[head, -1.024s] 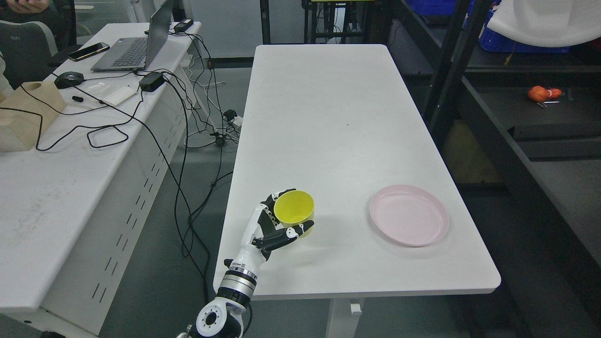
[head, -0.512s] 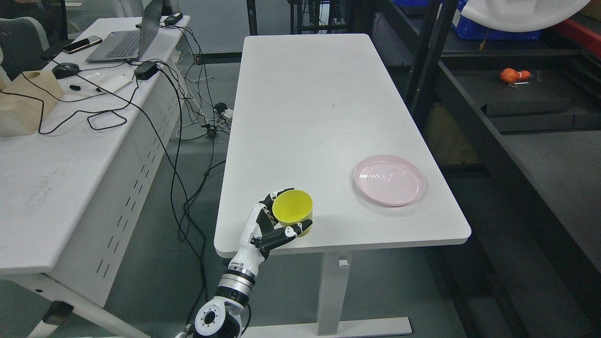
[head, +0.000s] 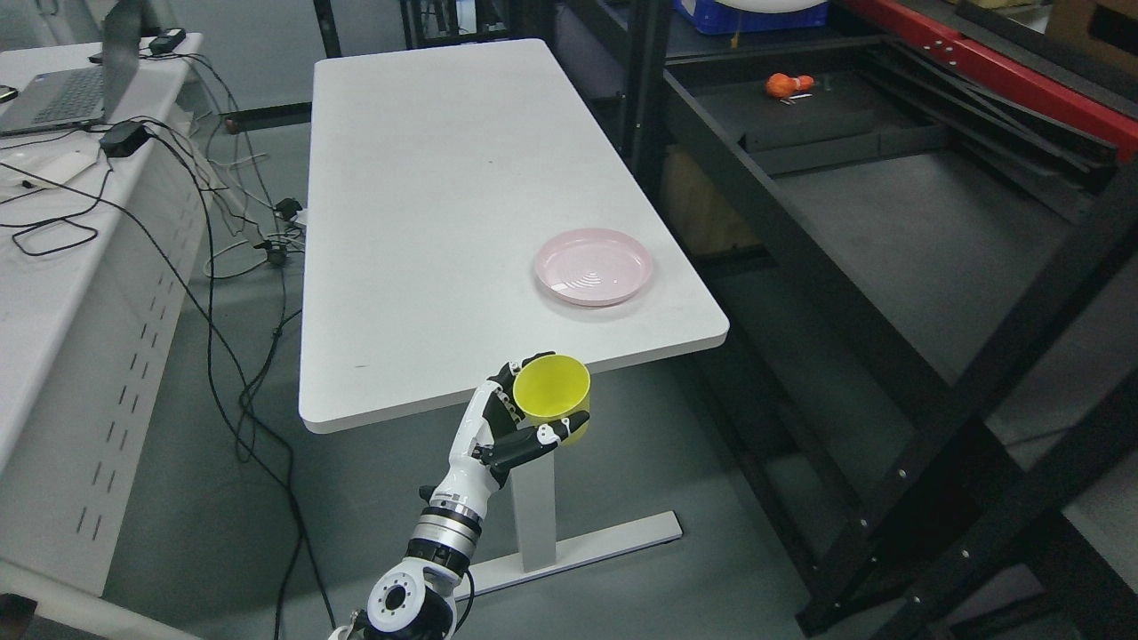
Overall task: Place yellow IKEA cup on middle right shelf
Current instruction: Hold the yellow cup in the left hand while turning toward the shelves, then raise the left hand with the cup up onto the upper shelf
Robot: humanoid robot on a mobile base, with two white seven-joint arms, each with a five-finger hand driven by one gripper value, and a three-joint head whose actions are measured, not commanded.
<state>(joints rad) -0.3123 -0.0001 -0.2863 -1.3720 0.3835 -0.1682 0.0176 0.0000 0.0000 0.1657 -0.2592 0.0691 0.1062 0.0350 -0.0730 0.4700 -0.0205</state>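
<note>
One hand works here: my left hand grips the yellow cup near the table edge, and I fear clipping the black shelf frame rightward.

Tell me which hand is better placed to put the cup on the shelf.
Left. The left hand already has its fingers around the yellow cup, upright, with the black shelf off to the right; no right hand is in view.

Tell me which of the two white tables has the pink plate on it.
The right-hand white table, beside the black shelving, bears the round pink plastic plate.
</note>
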